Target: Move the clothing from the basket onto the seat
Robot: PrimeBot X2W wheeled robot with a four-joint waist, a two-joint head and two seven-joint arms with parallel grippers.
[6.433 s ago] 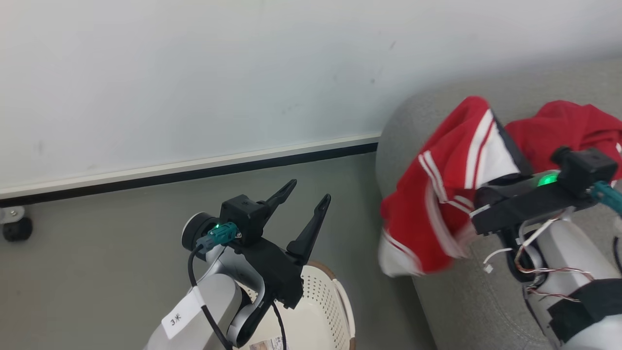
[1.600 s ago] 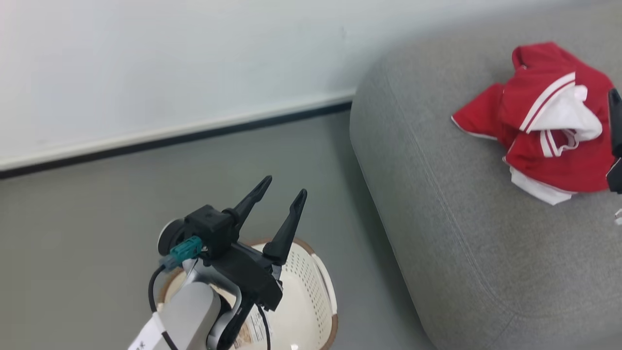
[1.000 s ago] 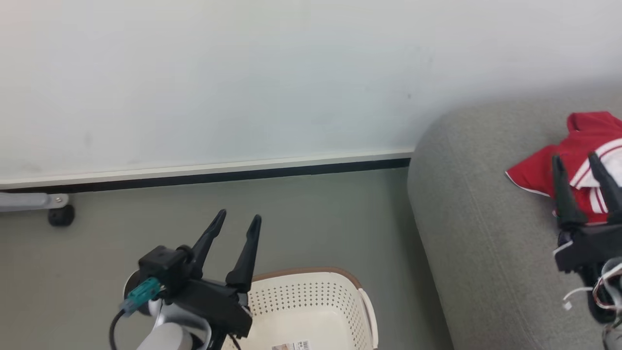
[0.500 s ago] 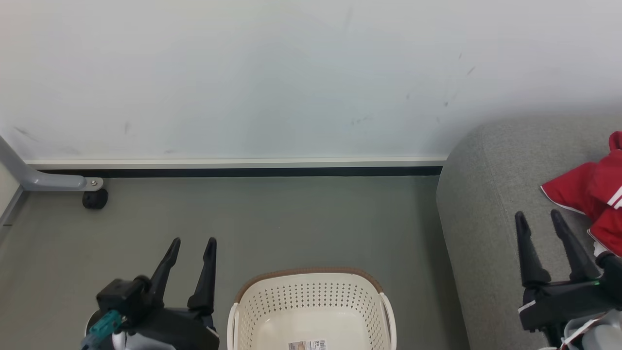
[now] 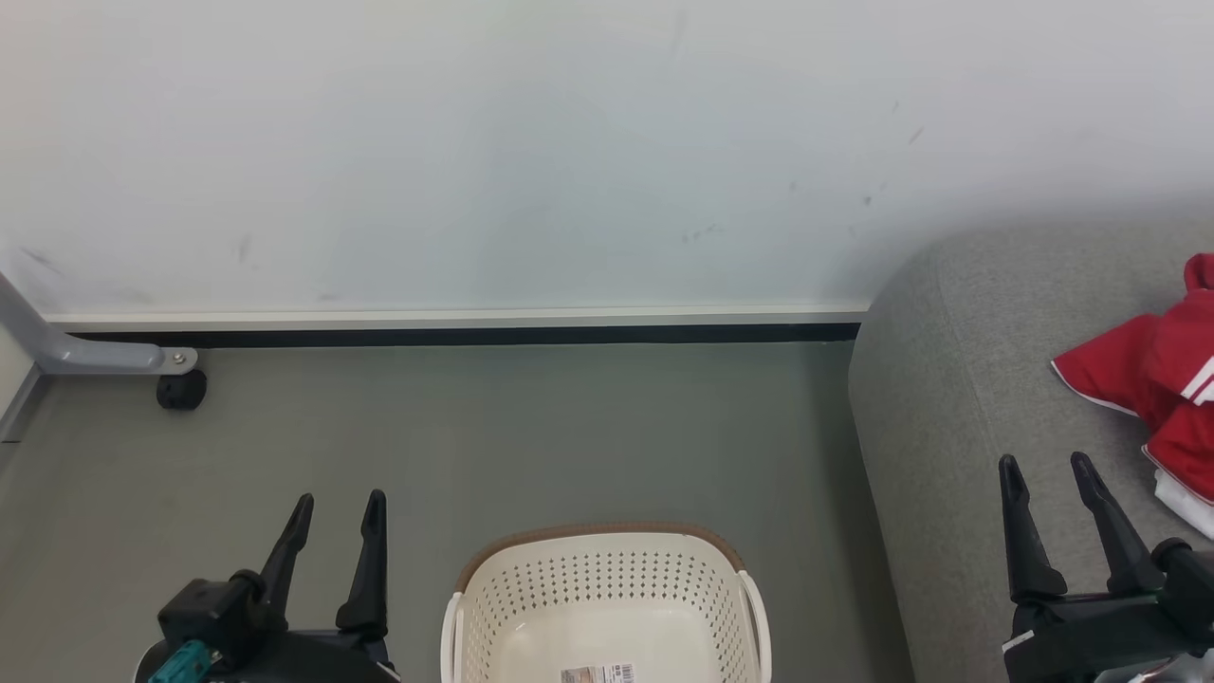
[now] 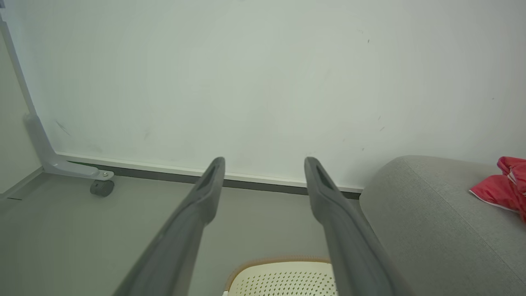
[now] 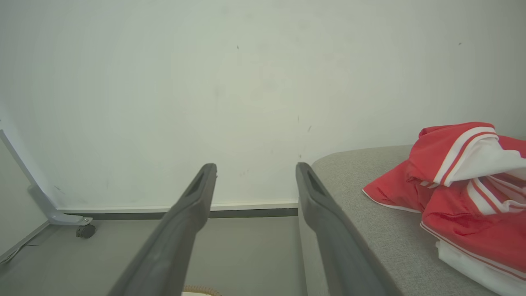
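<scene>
Seemingly the job is all but finished. The clothing (image 5: pixel 1152 370) lies in a loose red heap on top of the grey sofa (image 5: pixel 948 398), set back from its rounded left end. In the right wrist view the striped garment (image 7: pixel 452 144) is bunched over the white-edged garment (image 7: pixel 386 191). The laundry basket (image 5: pixel 607 581) stands on the floor (image 5: pixel 569 436) just left of the sofa. The part of its inside that shows holds a paper label (image 5: pixel 597 674) and no cloth.

The right gripper (image 5: pixel 1044 459) hovers over the sofa's near part, just left of the heap, with its fingers spread and nothing between them. The left gripper (image 5: pixel 341 496) hangs over the floor beside the basket, likewise parted and empty.

The likeliest slip is a snag. The right gripper's tips are close to the heap's white hem (image 5: pixel 1186 503), and a sideways swing could hook a fold and drag the soft fabric toward the sofa's edge. The basket's near half is cut off at the head view's bottom edge, so calling the basket cleared is a guess. The left arm could also nudge the light basket if it lowers toward the side handle (image 5: pixel 453 626).
</scene>
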